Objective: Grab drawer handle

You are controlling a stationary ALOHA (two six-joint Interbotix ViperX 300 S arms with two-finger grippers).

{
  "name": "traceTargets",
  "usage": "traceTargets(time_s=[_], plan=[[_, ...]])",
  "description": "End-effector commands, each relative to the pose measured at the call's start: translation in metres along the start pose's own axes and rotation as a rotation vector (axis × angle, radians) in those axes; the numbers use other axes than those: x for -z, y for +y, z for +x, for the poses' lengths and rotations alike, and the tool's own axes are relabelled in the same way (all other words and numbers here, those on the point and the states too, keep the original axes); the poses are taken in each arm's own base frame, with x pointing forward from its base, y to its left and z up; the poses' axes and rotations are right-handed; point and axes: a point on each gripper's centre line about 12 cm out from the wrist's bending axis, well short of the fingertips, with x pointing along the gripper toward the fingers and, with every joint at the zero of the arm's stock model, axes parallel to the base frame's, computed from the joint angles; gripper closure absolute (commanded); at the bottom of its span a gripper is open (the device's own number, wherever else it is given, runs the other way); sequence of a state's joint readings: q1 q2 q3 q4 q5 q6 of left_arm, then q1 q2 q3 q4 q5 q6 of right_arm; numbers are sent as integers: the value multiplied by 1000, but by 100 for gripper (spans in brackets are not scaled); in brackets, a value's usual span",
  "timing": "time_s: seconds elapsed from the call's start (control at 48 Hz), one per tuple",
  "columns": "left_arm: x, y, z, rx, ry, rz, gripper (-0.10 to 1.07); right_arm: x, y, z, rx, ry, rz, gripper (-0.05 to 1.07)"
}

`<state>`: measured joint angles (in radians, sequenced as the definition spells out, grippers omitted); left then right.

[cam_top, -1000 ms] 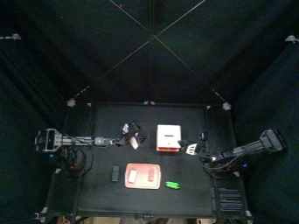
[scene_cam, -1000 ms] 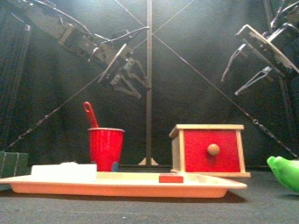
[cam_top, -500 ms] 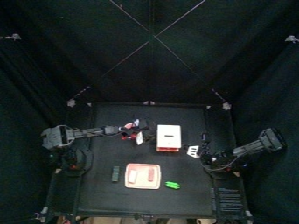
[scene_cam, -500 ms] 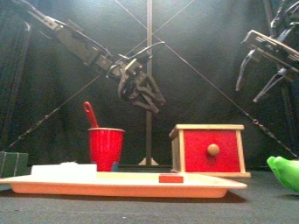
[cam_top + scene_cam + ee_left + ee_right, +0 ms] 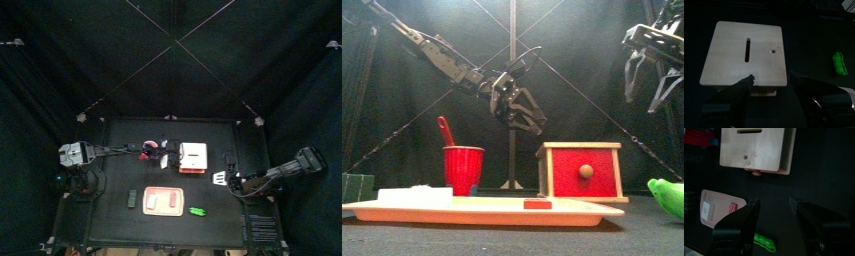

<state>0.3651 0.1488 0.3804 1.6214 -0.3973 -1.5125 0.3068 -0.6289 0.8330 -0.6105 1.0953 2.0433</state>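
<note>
The drawer (image 5: 583, 172) is a cream box with a red front and a small round handle (image 5: 587, 171). From above, the drawer (image 5: 195, 158) sits mid-table. My left gripper (image 5: 520, 105) hangs open above and left of it, and the left wrist view looks down on the slotted top of the drawer (image 5: 744, 52) beyond the left gripper (image 5: 774, 92). My right gripper (image 5: 221, 180) is open, off the drawer's red front and apart from it. In the right wrist view the handle (image 5: 755, 173) lies ahead of the right gripper (image 5: 777, 215), which holds nothing.
A red cup (image 5: 464, 168) with a red stick in it stands left of the drawer. A flat pink-orange tray (image 5: 476, 209) holding a white block lies at the front. A green object (image 5: 667, 195) is at the front right and a dark green block (image 5: 356, 187) at the far left.
The left arm has swung right and lower, coming over the drawer. The right gripper has shifted right, away from the drawer, still open.
</note>
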Motion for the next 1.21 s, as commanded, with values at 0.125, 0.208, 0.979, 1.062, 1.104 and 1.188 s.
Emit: traceTargets(time_s=[0.125,0.208,0.979,1.062,1.104,1.188], plan=[[0,8,-2,-23,-84,-20,6,2,11,6,30,25,-25,18],[6,8,-1,-33,-96,-7,6,3,12,12,59,40,-44,18],[6,14,-17,-187,-316,22,6,17,45,63,-71,84,-142,18],[6,15,-17,-190,-317,17,6,17,46,65,-46,78,-142,18],[7,15,-16,-188,-315,20,6,16,47,66,-37,73,-142,18],[6,15,-15,-185,-320,24,6,16,47,69,-25,67,-144,18]])
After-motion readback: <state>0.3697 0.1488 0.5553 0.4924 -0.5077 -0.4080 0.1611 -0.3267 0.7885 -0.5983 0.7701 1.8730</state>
